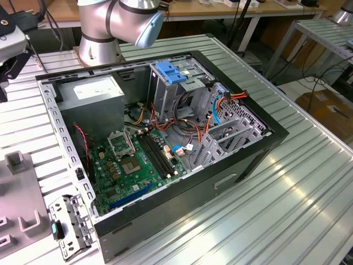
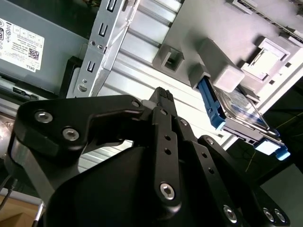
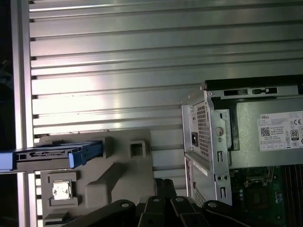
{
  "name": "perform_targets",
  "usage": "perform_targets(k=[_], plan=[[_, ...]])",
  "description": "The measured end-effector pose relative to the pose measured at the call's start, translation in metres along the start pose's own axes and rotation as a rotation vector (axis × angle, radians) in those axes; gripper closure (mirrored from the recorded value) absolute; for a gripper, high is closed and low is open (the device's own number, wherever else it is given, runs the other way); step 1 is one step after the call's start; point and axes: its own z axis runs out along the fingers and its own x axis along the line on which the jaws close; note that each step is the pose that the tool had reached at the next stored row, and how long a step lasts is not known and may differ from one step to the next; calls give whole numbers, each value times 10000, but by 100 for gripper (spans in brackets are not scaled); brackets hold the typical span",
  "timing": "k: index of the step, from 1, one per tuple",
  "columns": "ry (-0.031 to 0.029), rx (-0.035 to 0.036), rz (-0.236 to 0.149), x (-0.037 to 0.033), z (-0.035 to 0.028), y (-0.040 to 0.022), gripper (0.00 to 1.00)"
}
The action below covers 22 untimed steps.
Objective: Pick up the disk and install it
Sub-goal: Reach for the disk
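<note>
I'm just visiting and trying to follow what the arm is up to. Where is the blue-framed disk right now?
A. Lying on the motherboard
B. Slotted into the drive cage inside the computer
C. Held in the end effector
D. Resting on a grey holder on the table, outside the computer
D. In both wrist views the disk rests on the grey holder outside the computer case, apart from the end effector.

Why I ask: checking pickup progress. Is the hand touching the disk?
Apart. In the second wrist view, bright table slats show between the hand and the disk.
</note>
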Motion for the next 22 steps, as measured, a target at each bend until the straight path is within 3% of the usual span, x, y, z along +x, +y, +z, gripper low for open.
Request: perform_targets(k=[10,14,22], plan=[[0,0,0,212,-1,-16,89],[1,1,-1,343,-2,-26,89],[1,1,1,523,-3,-40,89]])
